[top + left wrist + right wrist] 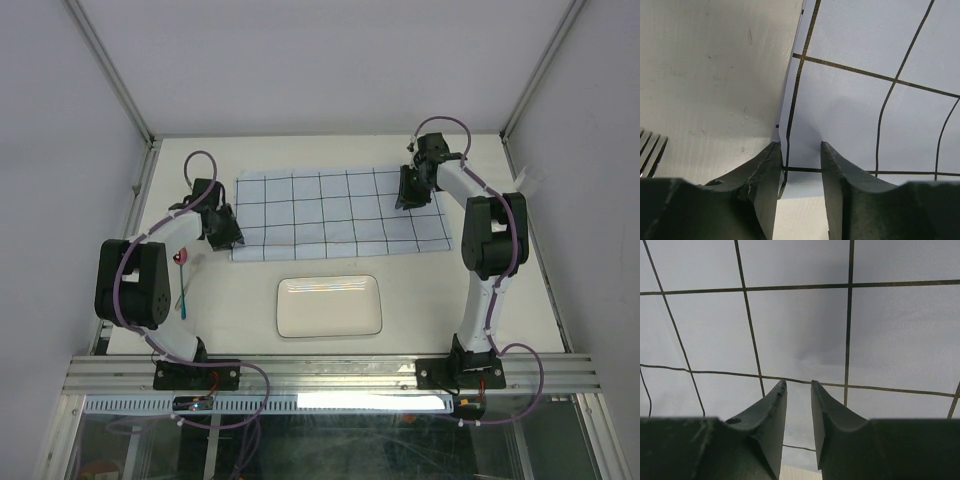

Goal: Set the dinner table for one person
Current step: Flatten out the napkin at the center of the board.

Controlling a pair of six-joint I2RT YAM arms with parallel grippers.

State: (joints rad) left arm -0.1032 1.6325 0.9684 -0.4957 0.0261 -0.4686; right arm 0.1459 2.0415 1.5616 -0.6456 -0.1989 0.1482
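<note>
Two grippers, jaws apart, seemingly empty: my left gripper astride cloth corner, right gripper over cloth; worktop beneath both, plate in front.

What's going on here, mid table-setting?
Both arms are at the pale-blue grid cloth, which lies spread flat on the dinner table. The left gripper sits at the cloth's near-left corner, jaws apart, with the cloth's edge showing between them. The right gripper hangs over the cloth's right part, jaws slightly apart, nothing visibly pinched. The white plate sits on bare table in front of the cloth, and utensils lie beside the left arm.
</note>
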